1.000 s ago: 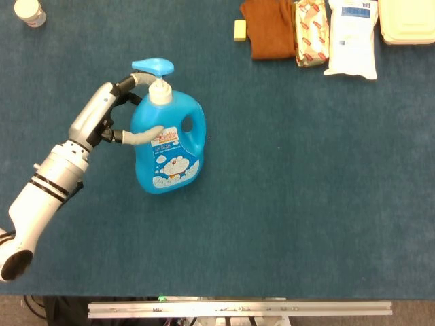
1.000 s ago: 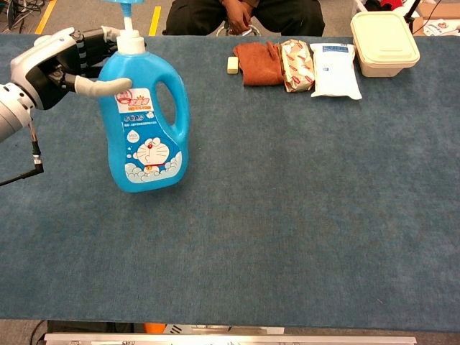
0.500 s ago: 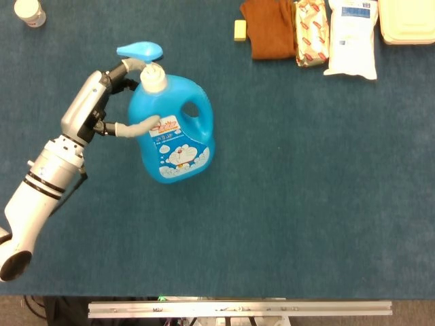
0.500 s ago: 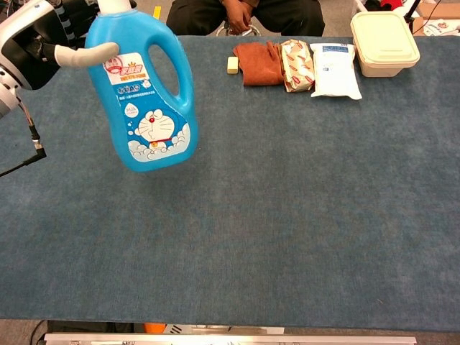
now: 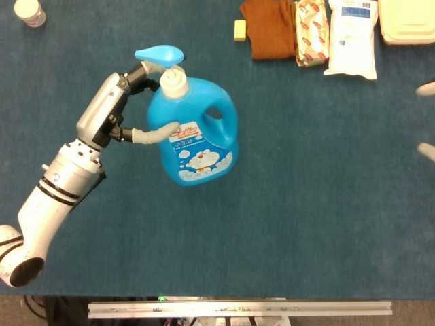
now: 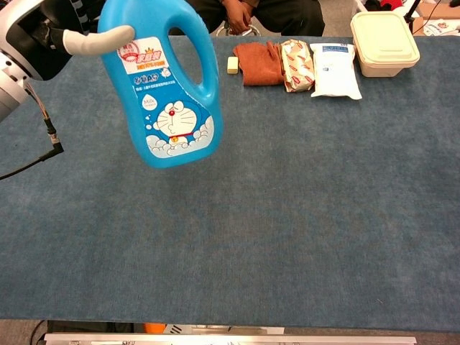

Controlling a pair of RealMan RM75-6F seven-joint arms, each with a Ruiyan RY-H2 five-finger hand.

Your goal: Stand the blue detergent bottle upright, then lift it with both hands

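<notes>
Detergent bottle [image 5: 197,139] in left robot hand [image 5: 129,109]

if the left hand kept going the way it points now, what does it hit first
The left hand already grips the blue detergent bottle, pointing toward the table's far right. Beyond the bottle, the brown cloth seems nearest that line, though depth is unclear.

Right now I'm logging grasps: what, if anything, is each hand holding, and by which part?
The left hand holds the blue detergent bottle near its neck and upper body, lifted and tilted. The right hand barely shows at the edge; its state cannot be told.
</notes>
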